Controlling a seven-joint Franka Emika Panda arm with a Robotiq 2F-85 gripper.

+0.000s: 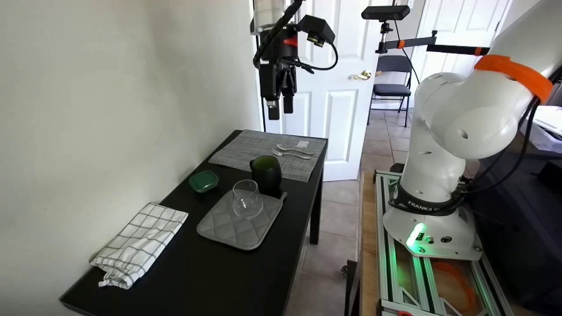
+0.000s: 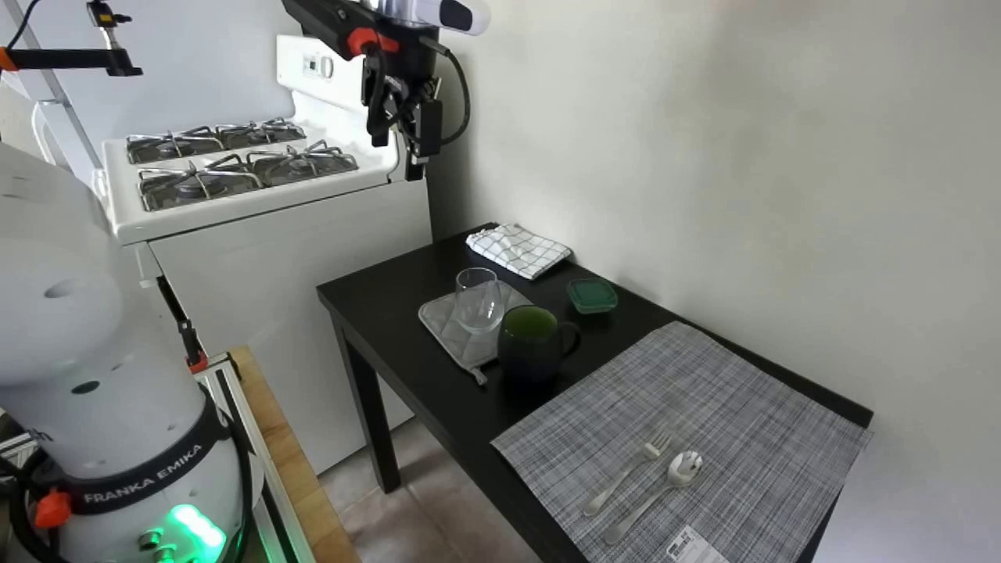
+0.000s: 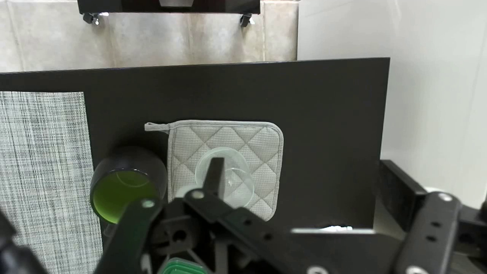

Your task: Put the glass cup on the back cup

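We are hanging the gripper (image 1: 281, 110) high over the black table (image 1: 210, 272), and the wrist view is showing its 2 fingers (image 3: 215, 176) standing wide apart with nothing held between them. We are presumably wanting this width so that the glass cup (image 2: 478, 303) can pass between without being knocked. The glass cup is standing upright on a quilted pot holder (image 3: 264, 160), mouth up; we are guessing that the padding is cushioning it and stopping it from sliding. In the wrist view 1 finger is covering part of it, yet only along the line of sight, as both exterior views are showing the gripper well above it. The dark cup (image 1: 266, 177) is standing upright just beside the pot holder; whether they are touching, we are not managing to tell. Its mouth is facing up, ready, we are judging, for receiving the glass, and its handle (image 2: 572, 338) is pointing towards the wall (image 1: 109, 87), away from our likely carrying path. Since the glass is showing under 1 finger rather than midway, we are needing a sideways shift before descending. We are fearing a slip on the smooth curved sides, or a mismatch of rims tilting the stack.
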